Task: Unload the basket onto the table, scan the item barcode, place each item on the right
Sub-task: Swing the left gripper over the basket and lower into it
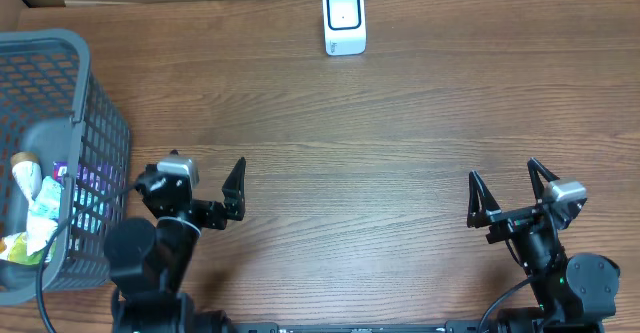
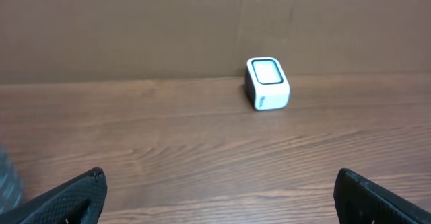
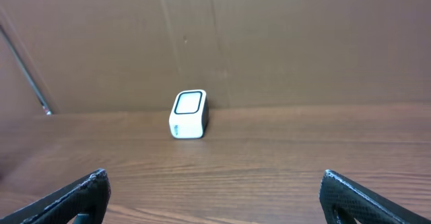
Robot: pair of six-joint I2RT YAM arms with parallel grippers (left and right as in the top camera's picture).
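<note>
Scanner (image 1: 344, 20) behind; packets (image 1: 35, 208) perhaps in basket (image 1: 45, 41)

Even, soft light — faint shadows, wrist views slightly blurred.

left tool (image 2: 220, 183) jaws spread wide | right tool (image 3: 214, 183) jaws spread wide | both empty

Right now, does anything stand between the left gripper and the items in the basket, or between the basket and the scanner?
The basket's mesh wall stands between the open left gripper and the items, so reaching in from above seems needed. Between basket and scanner, nothing visible stands in the way.
</note>
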